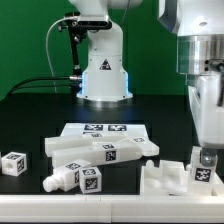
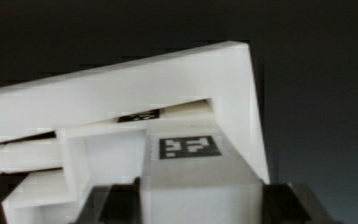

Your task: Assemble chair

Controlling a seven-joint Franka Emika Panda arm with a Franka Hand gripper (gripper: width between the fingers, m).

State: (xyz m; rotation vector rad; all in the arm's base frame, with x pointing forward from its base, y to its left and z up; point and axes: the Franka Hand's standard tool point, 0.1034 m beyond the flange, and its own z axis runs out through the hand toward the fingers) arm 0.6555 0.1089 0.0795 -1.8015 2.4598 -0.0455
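Hand (image 1: 204, 166) clenched on tagged chair part (image 2: 190, 150), right side of counter (image 1: 30, 198) | held low just beside notched panel (image 1: 165, 180), likely lining up a joint | loose bars (image 1: 100, 152) lie centre-left, out of the way.

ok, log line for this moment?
phase: grasp | gripper: shut on tagged chair part | where: exterior view's right | cube: untouched

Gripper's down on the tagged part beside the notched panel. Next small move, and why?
Probably a release: the gripper looks closed on the tagged white part, low beside the notched panel, so open the fingers and leave it standing there.
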